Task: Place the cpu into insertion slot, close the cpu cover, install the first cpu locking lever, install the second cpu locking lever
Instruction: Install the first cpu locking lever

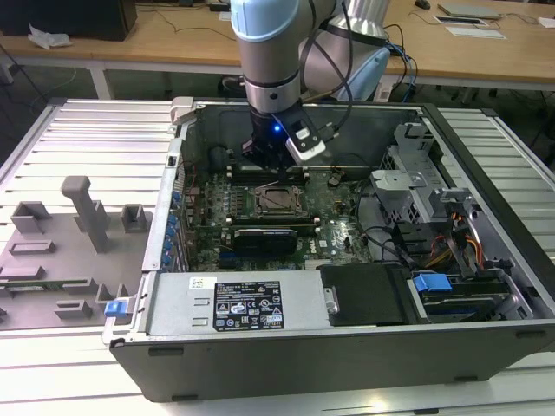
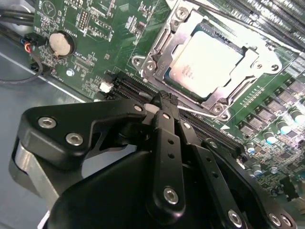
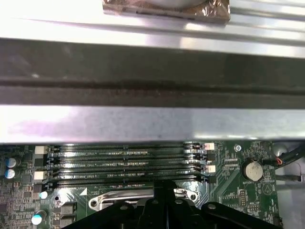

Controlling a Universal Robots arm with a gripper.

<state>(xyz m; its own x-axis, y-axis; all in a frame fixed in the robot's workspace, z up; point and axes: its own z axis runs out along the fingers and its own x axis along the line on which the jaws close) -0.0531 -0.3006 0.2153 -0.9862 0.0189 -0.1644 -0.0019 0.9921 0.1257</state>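
Black gripper (image 2: 164, 101) fingers (image 2: 162, 143) lie closest in the second wrist view. They are drawn together until the tips meet, with no gap visible between them. A thin silver lever (image 2: 202, 112) runs out from right beside the tips, but I cannot tell whether they actually pinch it.

Just past the tips, the cpu (image 2: 205, 57) lies flat in the insertion slot (image 2: 221, 37). The cpu cover (image 2: 161, 44) is folded down over it, and the pale metal top shows through the cover's window. The tips hang at the cover's edge, over a long black slot; most of the insertion slot is hidden beneath the chip and cover.

In the exterior view, the open computer case (image 1: 347, 364) holds the green motherboard (image 1: 338, 234), with the socket near the board's middle. A power supply (image 1: 243, 303) sits along the case's near wall. The arm reaches down into the case and covers the board's far edge.

A coin battery (image 2: 62, 44) sits near one corner of the board. In the first wrist view, the memory slots (image 3: 124, 164) lie beyond the fingers, with the case wall behind them.
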